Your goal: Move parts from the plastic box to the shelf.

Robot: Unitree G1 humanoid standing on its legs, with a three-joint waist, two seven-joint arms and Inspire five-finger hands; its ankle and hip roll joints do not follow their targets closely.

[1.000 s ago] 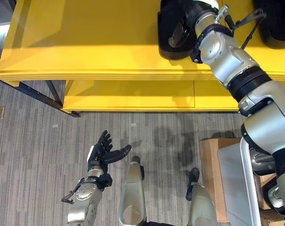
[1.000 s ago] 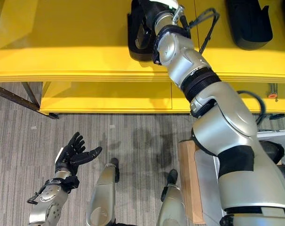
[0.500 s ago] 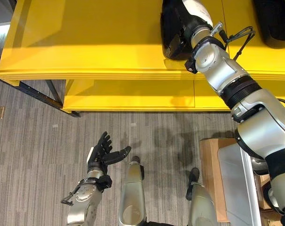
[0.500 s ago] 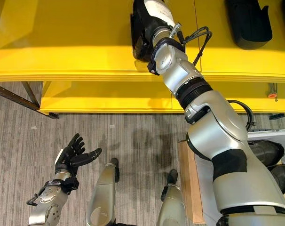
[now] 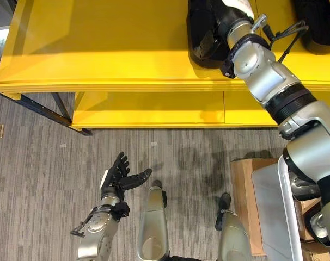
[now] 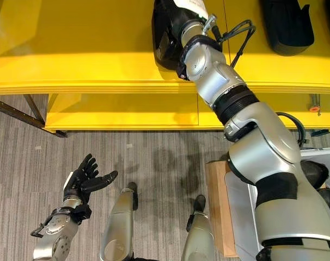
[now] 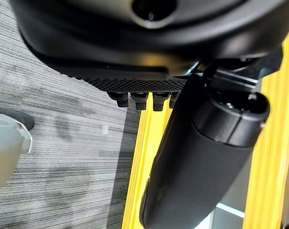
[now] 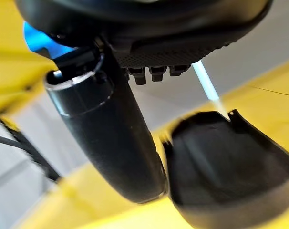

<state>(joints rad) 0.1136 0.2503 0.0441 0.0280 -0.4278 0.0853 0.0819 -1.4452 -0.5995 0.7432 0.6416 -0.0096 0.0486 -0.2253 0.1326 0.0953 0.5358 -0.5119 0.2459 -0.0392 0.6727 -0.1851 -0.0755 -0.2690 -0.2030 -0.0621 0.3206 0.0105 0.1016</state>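
Black part (image 6: 166, 32) on the yellow shelf (image 5: 99, 49), right hand (image 8: 135, 138) beside it.
Right fingers straight, holding nothing; left hand (image 5: 118, 176) hangs spread above the carpet.

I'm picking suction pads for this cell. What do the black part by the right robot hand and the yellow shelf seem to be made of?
The black part looks like moulded plastic with a semi-gloss finish: a thin curved shell that catches soft highlights. The yellow shelf looks like painted metal or laminate board, smooth and satin, with broad light reflections and a straight seam; which of the two is unclear.
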